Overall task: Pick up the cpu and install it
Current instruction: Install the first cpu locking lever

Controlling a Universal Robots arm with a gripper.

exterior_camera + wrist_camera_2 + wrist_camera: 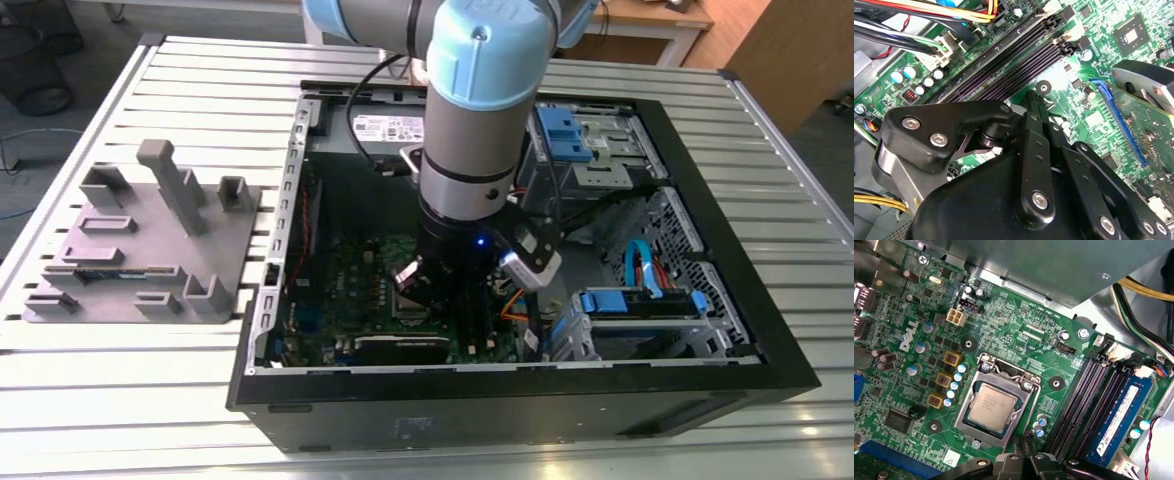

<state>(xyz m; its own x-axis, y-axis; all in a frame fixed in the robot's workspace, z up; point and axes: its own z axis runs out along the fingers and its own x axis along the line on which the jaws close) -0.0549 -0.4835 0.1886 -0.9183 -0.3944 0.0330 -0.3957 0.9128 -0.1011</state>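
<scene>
Inside its socket frame (999, 402) sits the cpu (991, 404), claw (1026, 460) partly cropped.

The exterior view looked down from high up at the whole computer case (694, 330). Both wrist views sat close above the green board (1004, 315), sharing its dark memory slots (1014, 60).

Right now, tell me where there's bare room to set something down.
Free: the slatted table in front of the grey tray, and the strip behind it. Crowded: inside the computer case, where the gripper hangs over the motherboard near the cpu.
</scene>
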